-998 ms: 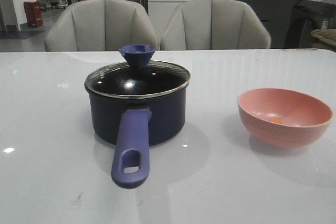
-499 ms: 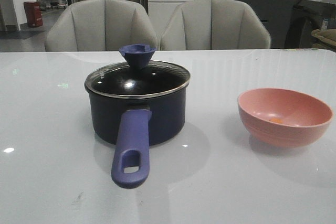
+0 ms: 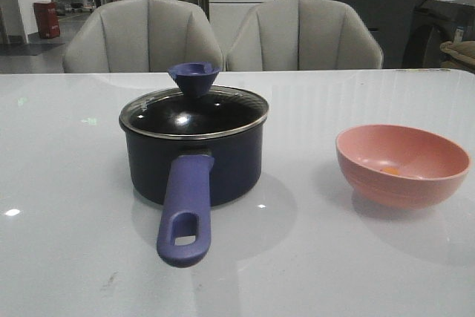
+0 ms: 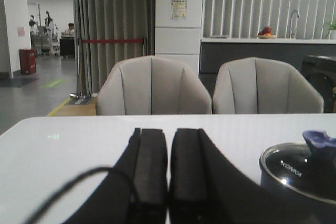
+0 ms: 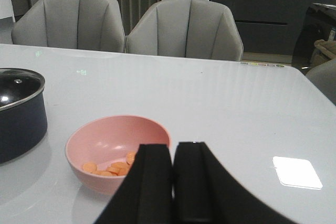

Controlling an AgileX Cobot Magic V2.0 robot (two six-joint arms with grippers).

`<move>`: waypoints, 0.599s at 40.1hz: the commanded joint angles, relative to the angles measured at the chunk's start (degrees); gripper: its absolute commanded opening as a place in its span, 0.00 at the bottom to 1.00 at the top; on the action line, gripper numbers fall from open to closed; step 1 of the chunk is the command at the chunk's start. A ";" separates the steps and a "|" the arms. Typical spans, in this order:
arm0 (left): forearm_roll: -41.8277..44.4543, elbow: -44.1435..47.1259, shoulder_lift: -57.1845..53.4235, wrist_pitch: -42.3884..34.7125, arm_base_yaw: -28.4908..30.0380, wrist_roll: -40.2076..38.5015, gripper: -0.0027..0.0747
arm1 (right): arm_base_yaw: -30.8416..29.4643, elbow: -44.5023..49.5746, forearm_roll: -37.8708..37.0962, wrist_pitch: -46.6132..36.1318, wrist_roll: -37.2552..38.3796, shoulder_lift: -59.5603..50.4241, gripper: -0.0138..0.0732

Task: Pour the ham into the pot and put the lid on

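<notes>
pot (image 3: 194, 154) sits mid-table (image 3: 59, 257), handle twd the camera, lid (image 3: 194, 111) seated on its rim w/ blue knob up. pink bowl (image 3: 402, 164) well apart on the pot's right, ham (image 5: 113, 167) as sm orange slices in the bowl's bottom. left gripper (image 4: 168, 174) clenched, pads touching, nothing btwn, pot off to its side. right gripper (image 5: 173, 182) also clenched & empty, just above the bowl's near rim.

two grey chairs (image 3: 223, 35) behind a glossy white table (image 3: 74, 243).
</notes>
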 commanded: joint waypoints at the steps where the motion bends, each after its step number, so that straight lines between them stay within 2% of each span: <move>1: -1.41 -2.33 -0.68 -5.38 0.06 -0.26 0.18 | -0.38 0.58 -0.42 -4.79 -0.08 -1.14 0.34; 16: -2.80 -21.12 11.12 10.26 0.06 -0.26 0.18 | -0.38 0.58 -0.42 -4.79 -0.08 -1.14 0.34; 24: -4.25 -23.36 15.88 15.29 0.06 -0.26 0.18 | -0.38 0.58 -0.42 -4.79 -0.08 -1.14 0.34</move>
